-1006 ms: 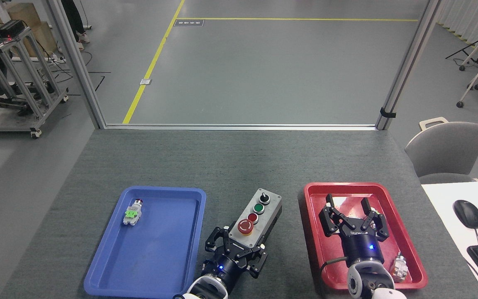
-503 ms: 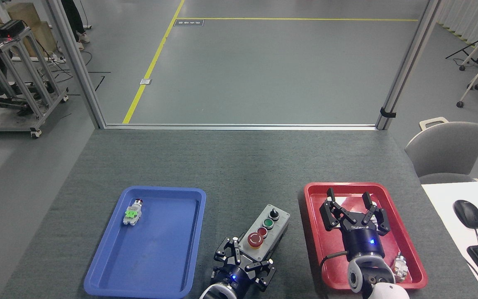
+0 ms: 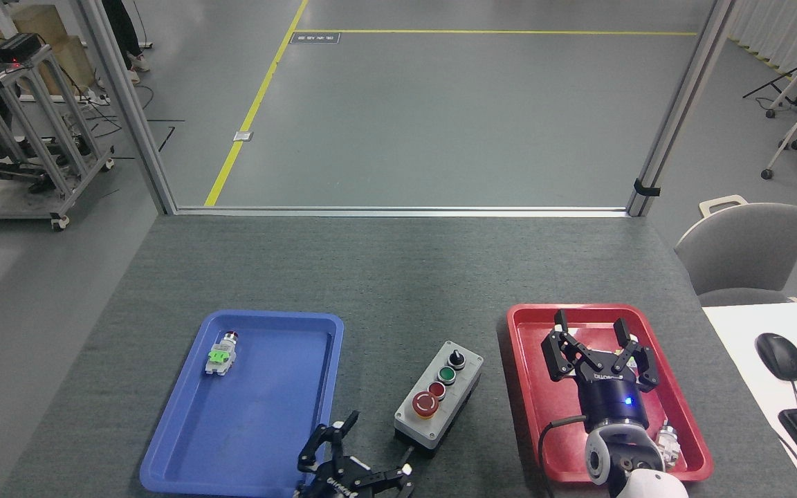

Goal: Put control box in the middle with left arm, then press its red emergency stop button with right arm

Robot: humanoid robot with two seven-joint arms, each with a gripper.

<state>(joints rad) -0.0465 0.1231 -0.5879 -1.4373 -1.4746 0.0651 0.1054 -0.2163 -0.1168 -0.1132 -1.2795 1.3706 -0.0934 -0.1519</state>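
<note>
Control box (image 3: 438, 399) sits on bare grey tabletop (image 3: 385, 277) between blue tray (image 3: 163, 456) and red tray (image 3: 519, 387), long axis diagonal, emergency stop (image 3: 425, 404) at near end. Left gripper (image 3: 364, 453) spread wide, empty, just beside it. Right gripper (image 3: 596, 332) spread, empty, over red tray.

You get a bright, evenly lit view from overhead indoor light, with sharp focus from near edge to far floor. The dark grey felt-topped bench (image 3: 398, 277) shows its weave without glare. Shadows are short and soft: a thin one hugs the elongated grey control box with its black base (image 3: 438, 397). The glossy red plastic tray (image 3: 524, 387) and the glossy blue plastic tray (image 3: 260, 415) carry faint sheen. The upright aluminium frame posts (image 3: 679, 104) lean outward, showing wide-angle distortion.
</note>
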